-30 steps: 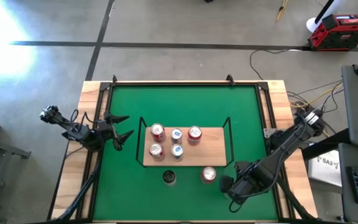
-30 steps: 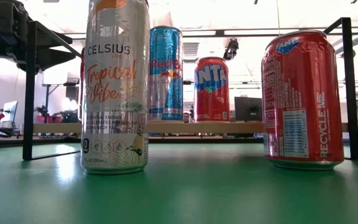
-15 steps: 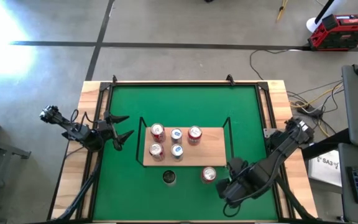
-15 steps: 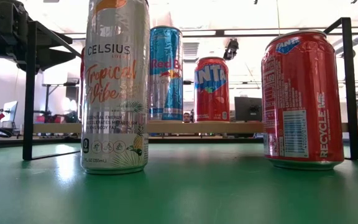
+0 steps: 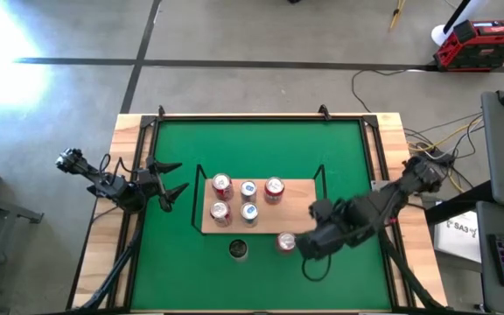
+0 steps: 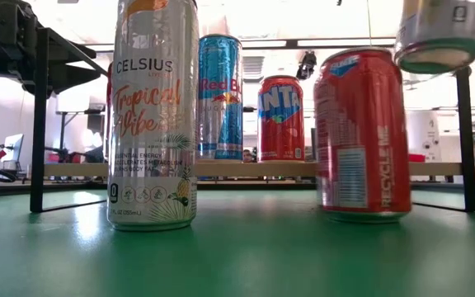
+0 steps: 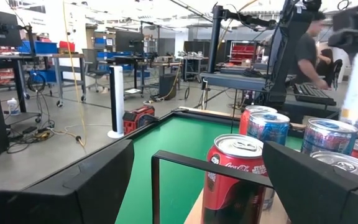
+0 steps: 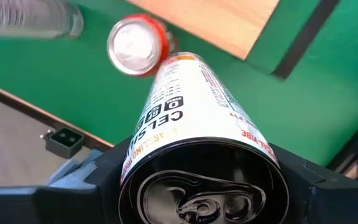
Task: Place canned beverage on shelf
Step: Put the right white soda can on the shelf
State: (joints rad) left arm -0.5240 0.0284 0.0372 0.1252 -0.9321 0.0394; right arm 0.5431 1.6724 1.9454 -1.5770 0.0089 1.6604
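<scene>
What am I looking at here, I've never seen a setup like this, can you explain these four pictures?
These are four camera views of a two-armed robot at a table covered by a green mat. One view looks straight down, one sits at table height, and one rides on each wrist. On the mat stands a wooden shelf with five cans on it. In front of it stand a red Fanta can and a tall Celsius can. The right gripper holds another Celsius can well above the mat beside the red can; its wrist camera looks down along that can. The left gripper waits open at the mat's left edge.
</scene>
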